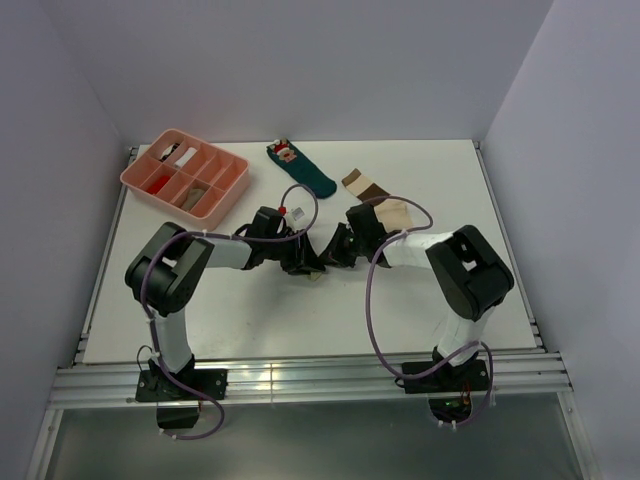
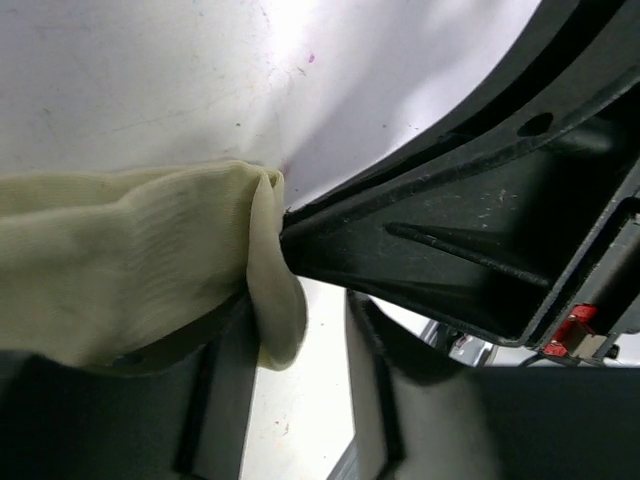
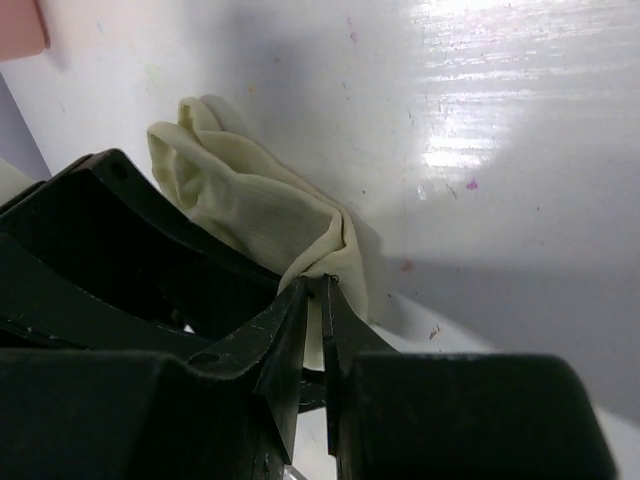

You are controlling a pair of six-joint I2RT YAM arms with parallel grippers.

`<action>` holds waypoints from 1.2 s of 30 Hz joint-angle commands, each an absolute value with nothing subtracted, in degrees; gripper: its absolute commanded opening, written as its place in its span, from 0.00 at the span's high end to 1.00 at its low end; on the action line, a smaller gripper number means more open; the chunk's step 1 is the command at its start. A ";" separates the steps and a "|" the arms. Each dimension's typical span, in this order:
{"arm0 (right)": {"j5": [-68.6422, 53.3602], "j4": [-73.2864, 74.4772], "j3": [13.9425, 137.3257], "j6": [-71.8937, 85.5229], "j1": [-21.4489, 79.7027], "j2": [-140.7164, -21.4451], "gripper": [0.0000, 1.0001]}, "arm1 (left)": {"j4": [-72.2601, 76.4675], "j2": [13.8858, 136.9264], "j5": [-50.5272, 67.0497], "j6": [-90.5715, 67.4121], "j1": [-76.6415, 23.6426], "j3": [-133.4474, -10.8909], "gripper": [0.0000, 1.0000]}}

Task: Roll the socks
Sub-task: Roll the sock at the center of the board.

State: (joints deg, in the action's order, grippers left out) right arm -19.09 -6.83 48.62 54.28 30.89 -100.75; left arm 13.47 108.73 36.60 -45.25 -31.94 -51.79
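Note:
A plain pale cream-tan sock (image 3: pixel 250 205) lies bunched on the white table between both grippers. My right gripper (image 3: pixel 322 285) is shut on a fold at its near end. In the left wrist view the same sock (image 2: pixel 130 270) drapes over one finger of my left gripper (image 2: pixel 305 335), whose jaws stand apart with bare table showing between them. The right gripper's fingers (image 2: pixel 450 240) pinch the fold just above. From the top view, the left gripper (image 1: pixel 298 262) and right gripper (image 1: pixel 325 258) meet at mid-table. The banded cream-and-brown sock (image 1: pixel 375 196) lies flat behind the right arm.
A dark teal sock with a red-and-white figure (image 1: pixel 300 168) lies at the back centre. A pink compartment tray (image 1: pixel 232 180) holding small items stands at the back left. White walls close in the table on three sides.

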 commanded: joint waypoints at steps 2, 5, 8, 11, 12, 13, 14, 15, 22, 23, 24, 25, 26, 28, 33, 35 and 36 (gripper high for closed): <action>-20.30 -6.16 51.24 52.56 31.29 -104.05 0.82 | 11.60 110.74 35.86 -42.63 -31.90 -53.09 0.59; -20.30 -4.05 52.03 51.77 31.29 -106.43 0.82 | 11.08 110.83 35.95 -42.28 -31.82 -53.17 0.59; -19.34 -1.33 52.73 50.81 31.29 -108.27 0.81 | 10.46 110.66 35.77 -42.10 -31.90 -53.35 0.57; -18.11 2.71 54.14 49.84 31.29 -109.68 0.81 | 9.41 110.30 35.16 -41.84 -31.90 -53.44 0.53; -17.58 3.86 54.49 49.66 31.29 -109.95 0.82 | 9.06 110.04 34.90 -41.66 -31.90 -53.52 0.51; -16.71 5.61 55.10 49.57 31.29 -110.13 0.82 | 8.62 109.34 34.11 -41.49 -31.82 -53.70 0.46; -16.18 6.58 55.46 49.22 31.29 -110.30 0.83 | 8.00 108.81 33.41 -40.96 -31.90 -53.70 0.44; -15.91 7.20 55.72 49.13 31.29 -110.39 0.83 | 6.61 107.33 32.35 -40.61 -31.82 -53.70 0.42; -15.29 9.23 56.51 48.52 31.29 -109.42 0.83 | -2.26 96.97 18.30 -36.04 -32.69 -53.00 0.37; -15.38 9.40 56.51 48.52 31.29 -109.42 0.83 | -2.72 95.55 14.45 -34.64 -33.30 -52.74 0.38; -15.38 9.67 56.95 48.52 31.29 -109.34 0.83 | -2.90 93.10 11.98 -33.85 -34.01 -52.13 0.39; -15.38 10.02 57.04 48.43 31.38 -109.42 0.83 | -3.34 92.03 9.78 -33.14 -35.93 -51.77 0.41; -15.29 10.19 57.22 48.43 31.38 -109.42 0.83 | -3.34 91.06 8.02 -31.83 -37.08 -51.42 0.42; -15.03 10.72 57.66 48.34 31.38 -109.42 0.83 | -2.21 88.17 2.83 -30.42 -40.49 -49.84 0.47; -15.38 11.16 57.92 48.78 31.38 -109.60 0.83 | 8.33 82.63 -11.12 -19.62 -49.91 -43.09 0.53; -15.82 10.99 57.92 49.13 31.38 -109.86 0.83 | 11.58 82.09 -13.70 -15.06 -54.48 -41.32 0.52; -15.91 10.90 57.92 49.22 31.38 -109.95 0.83 | 13.17 82.52 -14.93 -14.16 -55.54 -40.53 0.52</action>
State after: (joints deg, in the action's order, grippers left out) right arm -19.38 4.36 58.13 50.72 30.98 -107.24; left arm 5.87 83.42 -5.30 -22.85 -52.42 -42.85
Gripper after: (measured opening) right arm 0.167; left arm 0.481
